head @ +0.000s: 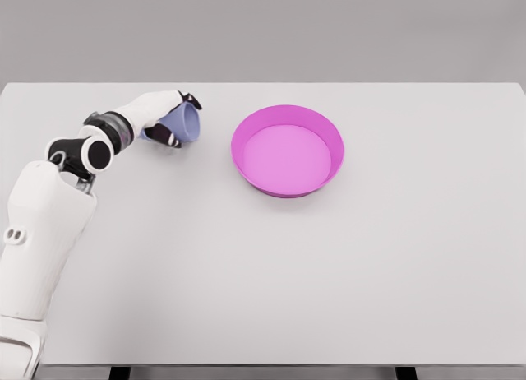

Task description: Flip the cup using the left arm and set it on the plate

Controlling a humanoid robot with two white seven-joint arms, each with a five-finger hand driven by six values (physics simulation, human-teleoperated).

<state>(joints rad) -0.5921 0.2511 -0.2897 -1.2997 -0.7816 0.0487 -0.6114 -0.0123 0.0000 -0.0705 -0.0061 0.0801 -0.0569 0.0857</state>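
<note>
A pale blue-lilac cup [184, 125] lies near the table's back left, tilted on its side, with my left hand [174, 118] wrapped around it. The dark fingertips [163, 136] curl over its near side and the thumb sits at its top. The hand covers most of the cup, so its opening is hard to make out. A magenta plate [287, 150] with a raised rim rests on the table to the right of the cup, apart from it. My left arm comes in from the lower left. No right arm shows.
The white table [329, 273] spans the full width of the view, its front edge near the bottom of the picture. Dark table legs show below that edge.
</note>
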